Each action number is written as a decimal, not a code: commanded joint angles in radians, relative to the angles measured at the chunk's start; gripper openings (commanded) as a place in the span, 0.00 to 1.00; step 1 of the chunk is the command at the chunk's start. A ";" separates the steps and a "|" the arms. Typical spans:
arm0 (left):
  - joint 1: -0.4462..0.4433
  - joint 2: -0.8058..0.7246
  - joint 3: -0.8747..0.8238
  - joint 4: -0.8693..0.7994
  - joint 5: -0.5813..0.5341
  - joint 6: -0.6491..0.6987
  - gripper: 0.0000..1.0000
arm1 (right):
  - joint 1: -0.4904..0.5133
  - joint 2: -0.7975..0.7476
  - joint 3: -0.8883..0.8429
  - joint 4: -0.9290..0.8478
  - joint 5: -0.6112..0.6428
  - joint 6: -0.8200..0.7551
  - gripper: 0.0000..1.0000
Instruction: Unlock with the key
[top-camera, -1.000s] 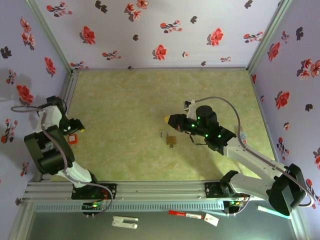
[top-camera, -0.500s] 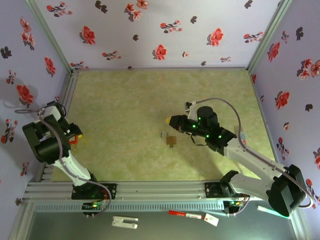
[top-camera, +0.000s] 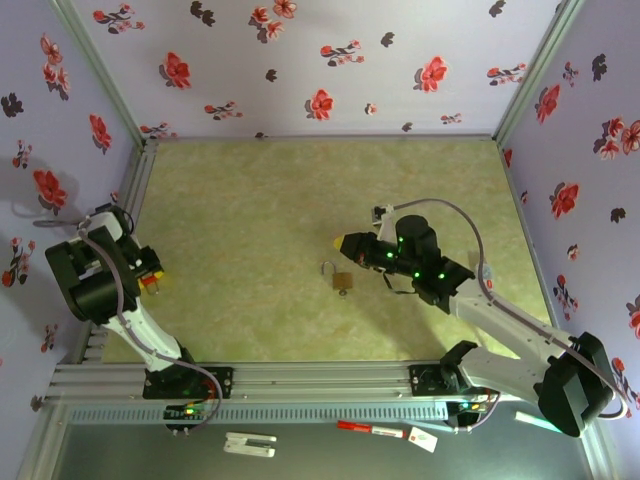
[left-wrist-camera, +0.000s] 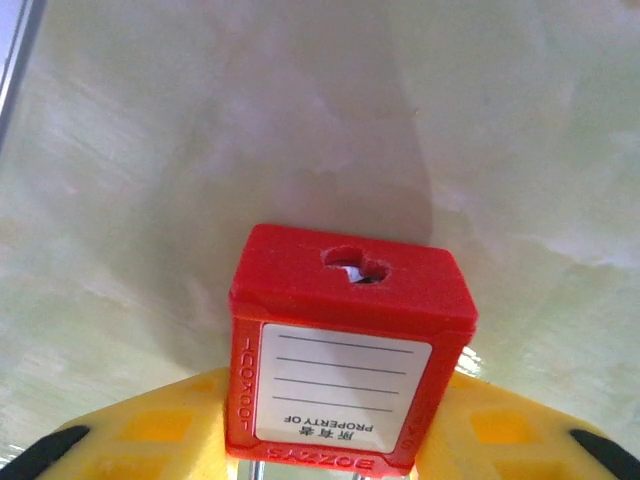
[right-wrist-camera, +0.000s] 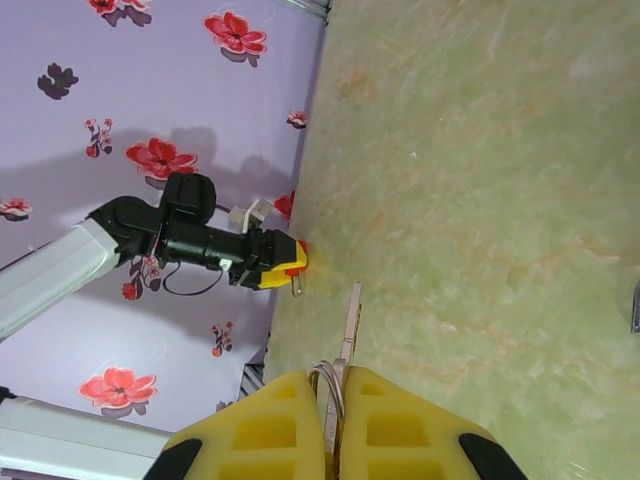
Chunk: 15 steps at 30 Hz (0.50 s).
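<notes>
At the 9 o'clock edge of the bench (top-camera: 250, 200), the left gripper (top-camera: 150, 275) has its jaws clamped on a red padlock (top-camera: 148, 281). The left wrist view shows that padlock (left-wrist-camera: 350, 350) gripped between two yellow fingers (left-wrist-camera: 160, 425). Its keyhole (left-wrist-camera: 355, 265) shows to the camera on the padlock's upper end, and a white label printed "PROPERTY OF" lies on the side that shows. Toward 3 o'clock of the bench's middle, the right gripper (top-camera: 342, 243) points to 9 o'clock, across at the left arm. In the right wrist view its jaws (right-wrist-camera: 335, 400) are closed on the key (right-wrist-camera: 350, 315), pinching it at the head. The blade sticks out past the yellow tips, and a thin ring (right-wrist-camera: 328, 385) shows between them. Beyond the blade, well apart from it, the same view shows the left gripper's red padlock (right-wrist-camera: 297, 258) in front of the flowered wall. A small brass padlock (top-camera: 341, 280) lies on the bench near the right gripper's tip, at its 6 o'clock in the top view. Neither gripper touches it.
</notes>
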 joint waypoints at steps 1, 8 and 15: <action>0.006 -0.035 0.004 0.003 0.022 0.001 0.27 | -0.006 -0.022 -0.015 0.026 -0.009 0.013 0.00; 0.008 -0.050 0.007 0.006 -0.012 -0.017 0.32 | -0.009 -0.016 -0.016 0.015 -0.012 0.012 0.00; 0.007 -0.043 0.013 0.011 -0.013 -0.030 0.70 | -0.010 -0.012 -0.013 0.013 -0.015 0.013 0.00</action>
